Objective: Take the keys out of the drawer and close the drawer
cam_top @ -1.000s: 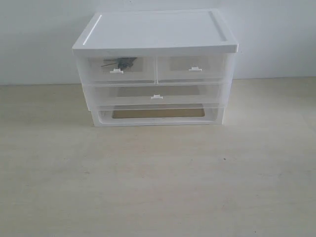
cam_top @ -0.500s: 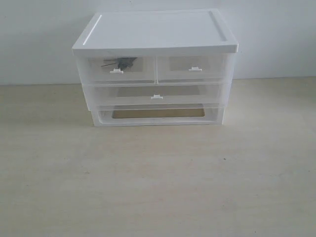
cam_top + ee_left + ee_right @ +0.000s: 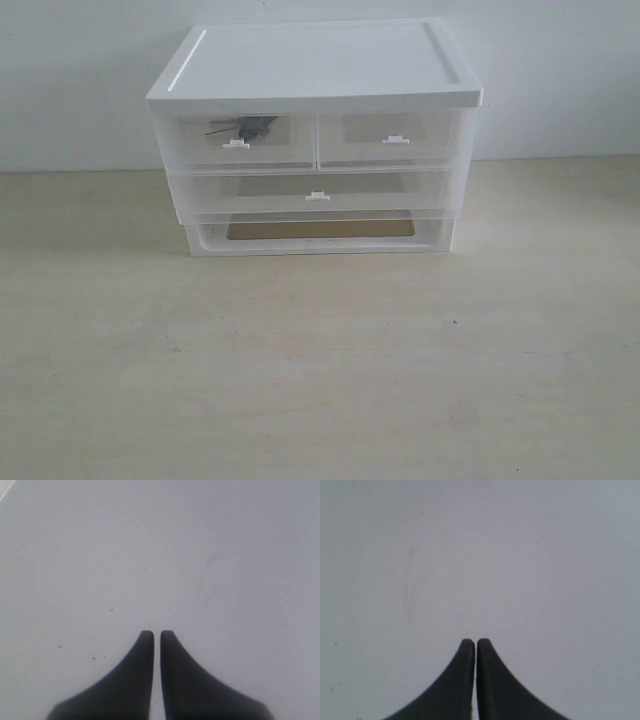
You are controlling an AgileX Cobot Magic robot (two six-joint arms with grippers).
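- Translucent plastic forms the small half-width left drawer point(image 3: 272, 143) in the top row of the white-topped drawer unit point(image 3: 320, 65). It looks pushed fully in. The small bunch of dark metal keys point(image 3: 245, 127) lies inside, visible through the front, just behind the tiny white tab handle point(image 3: 236, 144).
- The step in hand, as I judge it, is reaching for this tab. The fingers must first part, then pinch the tab and pull straight toward the near side (not at the identical right half-width drawer point(image 3: 390, 140)). A slanted pull may drag the light unit over the pale wooden table point(image 3: 320, 380).
- Neither arm appears in the exterior view, and each wrist camera sees only a plain pale surface.
- The left gripper point(image 3: 153, 635) has its black fingers together with a thin slit between them. The right gripper point(image 3: 471, 642) is pressed together. Both hold nothing.
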